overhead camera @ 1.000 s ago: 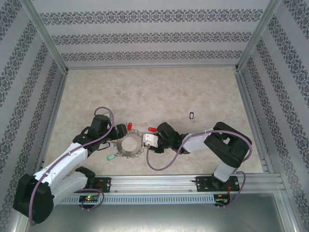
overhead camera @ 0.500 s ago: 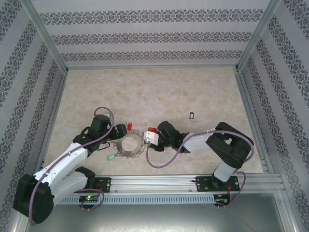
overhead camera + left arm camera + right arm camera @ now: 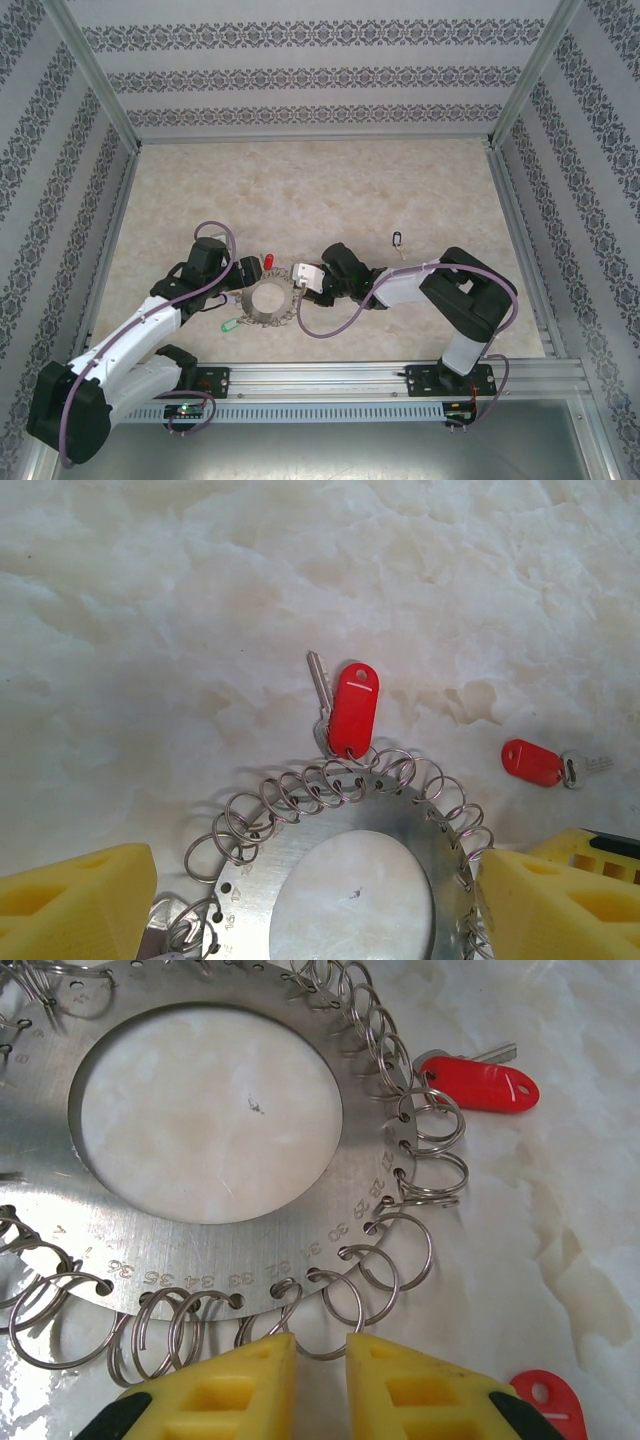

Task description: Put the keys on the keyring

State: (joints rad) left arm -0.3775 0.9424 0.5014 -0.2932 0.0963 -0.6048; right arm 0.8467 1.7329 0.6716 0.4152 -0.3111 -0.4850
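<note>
The keyring [image 3: 270, 302] lies flat on the marble table, also seen in the left wrist view [image 3: 255, 865] and the right wrist view [image 3: 355, 1175]. One red key [image 3: 268, 262] [image 3: 353, 708] [image 3: 480, 1082] rests at its far rim and appears hooked on a wire loop. The other red key [image 3: 535, 762] [image 3: 548, 1400] lies loose on the table to the ring's right. My left gripper [image 3: 318, 865] [image 3: 240, 290] is open, one yellow finger [image 3: 75, 900] on each side of the ring. My right gripper [image 3: 320, 1345] [image 3: 297, 282] hovers at the ring's right rim, its jaws a narrow gap apart with a loop's arc crossing the gap.
A small green tag [image 3: 229, 325] lies near the ring's front left. A small key with a black tag sits farther back on the right. Metal frame rails and patterned walls enclose the table [image 3: 300, 190]; the back half is open room.
My right gripper has slid slightly back up to the ring's rim, and now covers the loose key in the top view. The left arm and the ring have stayed put.
</note>
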